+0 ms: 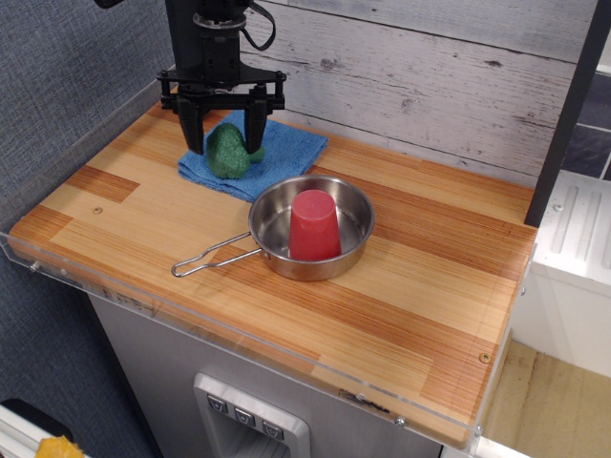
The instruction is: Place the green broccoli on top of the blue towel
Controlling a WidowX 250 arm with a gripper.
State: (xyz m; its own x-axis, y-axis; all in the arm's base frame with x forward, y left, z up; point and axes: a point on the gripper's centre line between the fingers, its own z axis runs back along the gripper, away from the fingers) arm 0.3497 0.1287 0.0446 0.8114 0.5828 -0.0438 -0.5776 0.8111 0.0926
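The green broccoli (227,154) rests on the left part of the blue towel (291,150) at the back left of the wooden counter. My gripper (226,143) hangs straight down over it. The two black fingers (195,130) stand on either side of the broccoli's head, spread a little wider than it. The gripper looks open, with the broccoli sitting on the cloth between the fingers. The towel's left edge is partly hidden by the left finger.
A steel pan (359,204) with a wire handle (203,260) stands just in front of the towel, with an upturned red cup (314,225) inside. A grey plank wall (430,76) runs behind. A black post (565,114) stands at the right.
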